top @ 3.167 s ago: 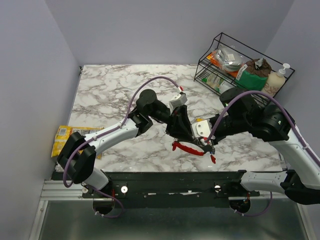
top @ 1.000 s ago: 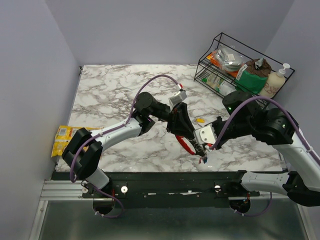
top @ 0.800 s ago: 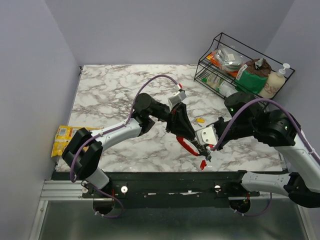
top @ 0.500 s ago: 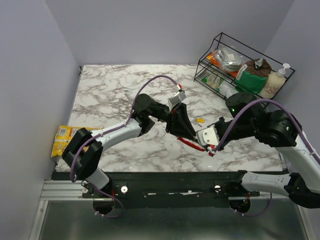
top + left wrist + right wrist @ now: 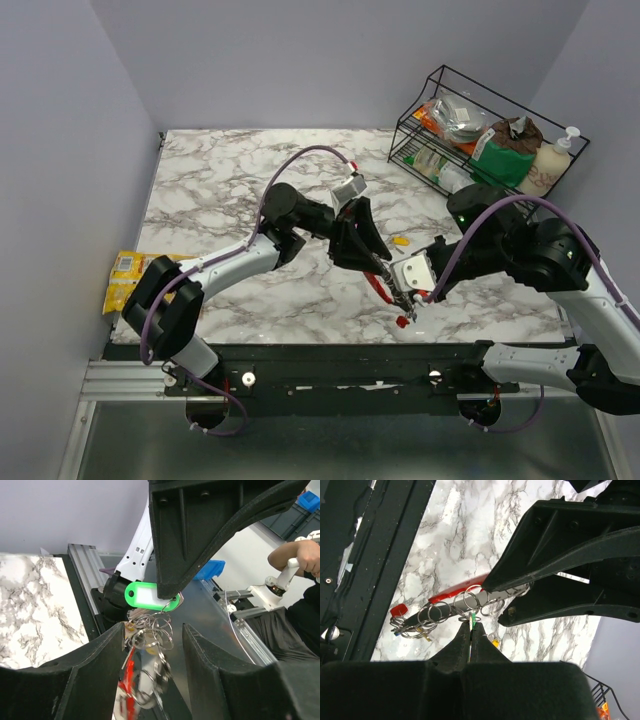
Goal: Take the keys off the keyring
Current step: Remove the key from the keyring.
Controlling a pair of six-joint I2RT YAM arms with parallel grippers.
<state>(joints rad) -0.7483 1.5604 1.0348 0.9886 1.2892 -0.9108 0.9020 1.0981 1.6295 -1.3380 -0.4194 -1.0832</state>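
My right gripper (image 5: 471, 624) is shut on the green key tag (image 5: 147, 596), seen edge-on between its fingertips. Below the tag hangs the keyring (image 5: 455, 591), part red and part grey, threaded with several wire rings (image 5: 432, 613). A red-tagged key (image 5: 398, 610) dangles at its low end. My left gripper (image 5: 153, 630) stands open, its fingers either side of the blurred bunch and keyring (image 5: 127, 675). In the top view both grippers meet above the table, left gripper (image 5: 375, 262) and right gripper (image 5: 408, 297). A yellow key (image 5: 400, 240) lies loose on the marble.
A black wire rack (image 5: 480, 130) with packets stands at the back right, a soap bottle (image 5: 555, 155) in it. A yellow snack packet (image 5: 130, 275) lies at the table's left edge. A metal rail (image 5: 350, 360) runs along the near edge.
The left jaws opened further, and that gripper drew back a little. The keyring went from lying level to hanging steeply and swinging. The right gripper stayed shut on the green tag.
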